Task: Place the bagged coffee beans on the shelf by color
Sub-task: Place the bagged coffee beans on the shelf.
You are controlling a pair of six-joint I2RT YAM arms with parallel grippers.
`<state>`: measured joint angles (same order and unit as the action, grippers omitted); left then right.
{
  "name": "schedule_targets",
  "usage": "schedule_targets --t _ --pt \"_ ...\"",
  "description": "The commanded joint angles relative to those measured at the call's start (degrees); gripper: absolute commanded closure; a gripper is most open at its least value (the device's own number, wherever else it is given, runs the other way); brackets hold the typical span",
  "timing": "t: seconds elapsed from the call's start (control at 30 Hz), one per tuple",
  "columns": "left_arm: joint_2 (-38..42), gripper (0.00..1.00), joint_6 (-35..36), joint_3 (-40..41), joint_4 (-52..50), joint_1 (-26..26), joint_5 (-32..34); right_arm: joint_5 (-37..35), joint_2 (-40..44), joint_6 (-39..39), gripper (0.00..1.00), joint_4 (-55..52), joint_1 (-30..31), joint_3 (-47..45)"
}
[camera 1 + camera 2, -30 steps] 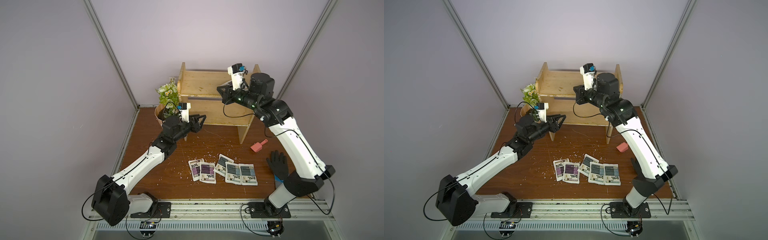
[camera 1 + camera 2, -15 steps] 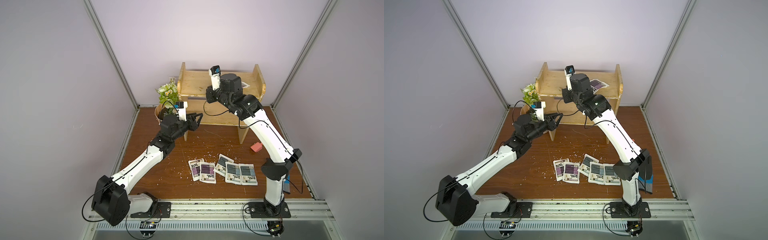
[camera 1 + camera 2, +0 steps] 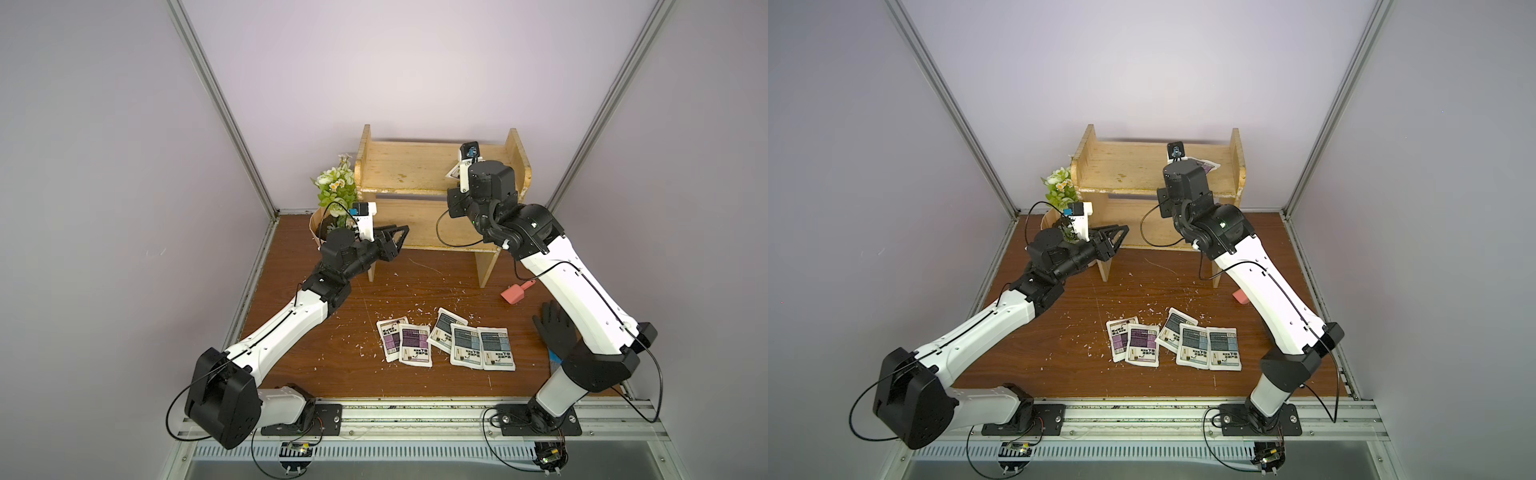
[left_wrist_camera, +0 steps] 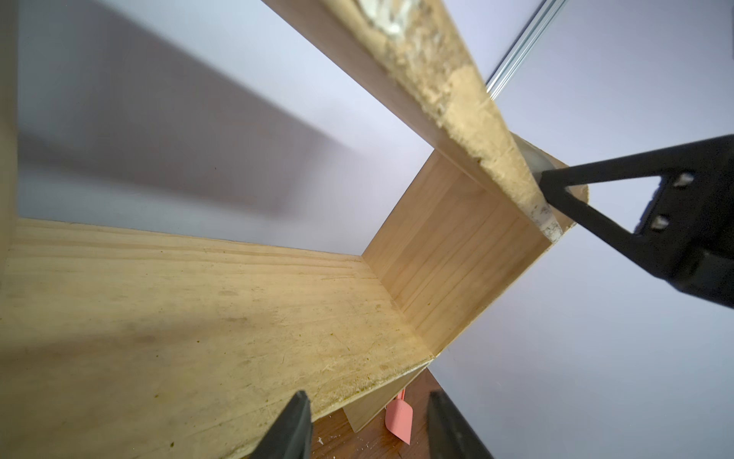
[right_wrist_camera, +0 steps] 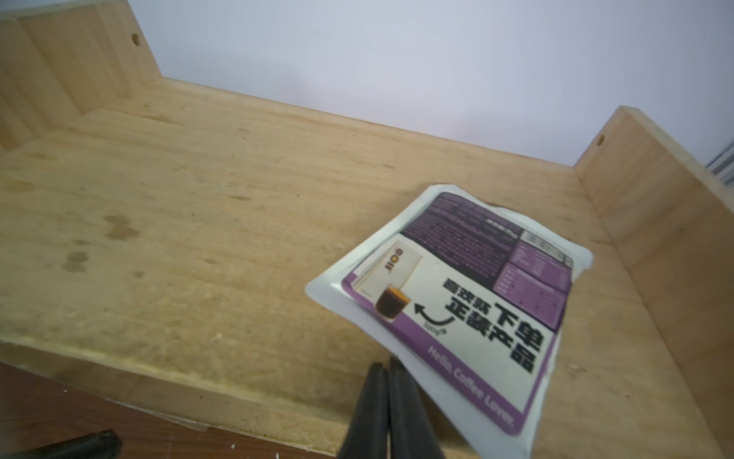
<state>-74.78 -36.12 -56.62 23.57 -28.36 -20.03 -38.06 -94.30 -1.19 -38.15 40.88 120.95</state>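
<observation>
Right tool (image 5: 387, 367): fingers pressed together, nothing visibly clamped, tips at near edge of white purple-block coffee pouch (image 5: 456, 310). Pouch lies on top board of light wooden two-tier shelf (image 3: 407, 168), near right side panel. Left tool (image 3: 400, 233): fingers apart, empty, at lower tier's left end. Two purple pouches (image 3: 415, 345) and three grey-blue pouches (image 3: 467, 347) lie in row on brown desk (image 3: 332, 353).

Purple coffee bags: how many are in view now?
3 purple bags: one on the shelf's top board; two side by side on the table. The right arm could hide more.
</observation>
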Motion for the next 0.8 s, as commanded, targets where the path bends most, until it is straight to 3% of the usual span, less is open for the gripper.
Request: schedule_targets --t 0.0,0.37,0.6,0.77 --pt "0.4 0.5 -0.4 0.7 2.2 0.2 -1.1 -3.8 4.3 0.8 0.91 0.6 -1.0 -1.9" --pt "2.5 0.5 0.5 2.2 0.9 0.0 -0.7 -2.5 10.2 -1.0 0.89 1.6 -4.4 -6.1" --pt "3.2 0.5 1.0 2.9 0.4 0.0 0.1 14.6 14.8 -4.5 0.89 6.9 -3.7 -6.9" --pt "3.7 0.5 1.0 3.4 0.6 0.0 0.4 19.4 14.3 -4.8 0.9 12.2 -1.1 -7.7"
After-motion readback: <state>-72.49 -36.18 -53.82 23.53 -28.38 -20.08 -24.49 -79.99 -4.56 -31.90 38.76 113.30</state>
